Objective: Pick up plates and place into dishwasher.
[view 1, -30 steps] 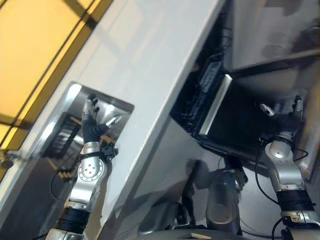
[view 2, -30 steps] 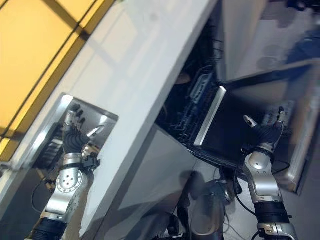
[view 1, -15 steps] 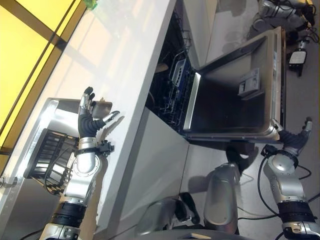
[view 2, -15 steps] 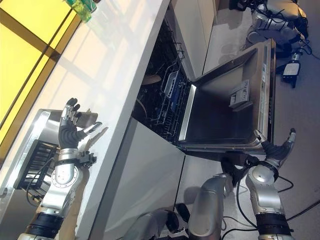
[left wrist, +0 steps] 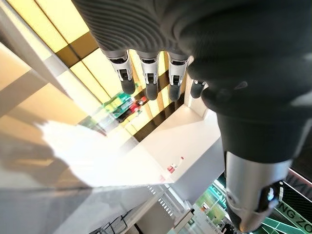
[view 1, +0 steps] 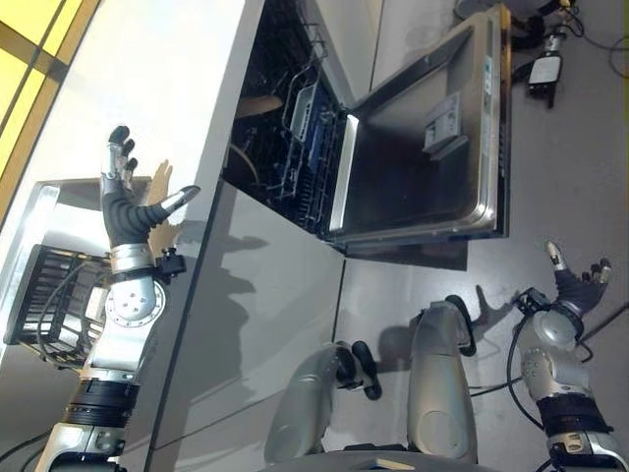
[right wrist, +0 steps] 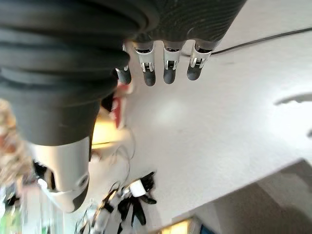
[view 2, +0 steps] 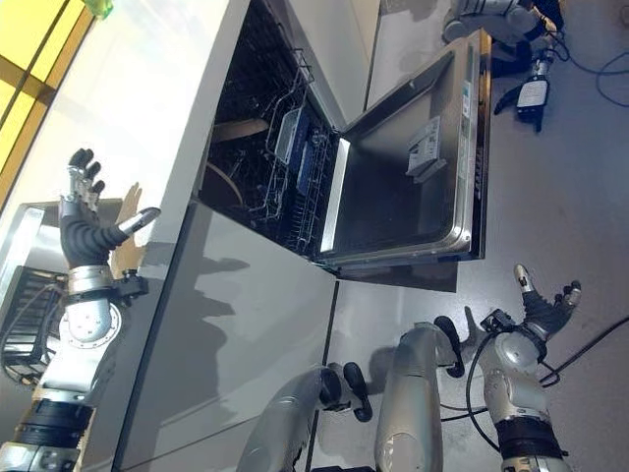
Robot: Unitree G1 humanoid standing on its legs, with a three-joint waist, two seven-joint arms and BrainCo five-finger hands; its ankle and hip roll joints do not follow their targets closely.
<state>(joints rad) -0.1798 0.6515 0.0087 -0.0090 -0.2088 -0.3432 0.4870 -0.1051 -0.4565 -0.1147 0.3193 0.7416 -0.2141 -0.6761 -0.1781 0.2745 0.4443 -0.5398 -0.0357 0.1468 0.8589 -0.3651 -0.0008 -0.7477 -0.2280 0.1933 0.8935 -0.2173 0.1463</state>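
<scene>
The dishwasher stands open under the white counter [view 1: 147, 79], its door [view 1: 413, 167] folded down flat. Inside, the dark wire rack [view 1: 295, 128] holds two tan plates [view 2: 234, 129] on edge. My left hand [view 1: 123, 211] is raised over the counter's edge by the sink, open and empty, its fingers [left wrist: 148, 73] straight and the thumb spread. My right hand [view 1: 573, 288] hangs low over the grey floor, beyond the door's outer corner and apart from it, open with straight fingers [right wrist: 168, 63] and holding nothing.
A steel sink with a black wire basket [view 1: 49, 305] lies beside my left arm. The black hand of another robot, with cables [view 2: 536, 93], shows over the floor past the door. A green thing [view 2: 98, 8] stands far along the counter.
The camera has swung, so the whole picture shifted and the dishwasher shows fully. My right hand has come away from the door's corner, lower over the floor. The left hand stays raised and open.
</scene>
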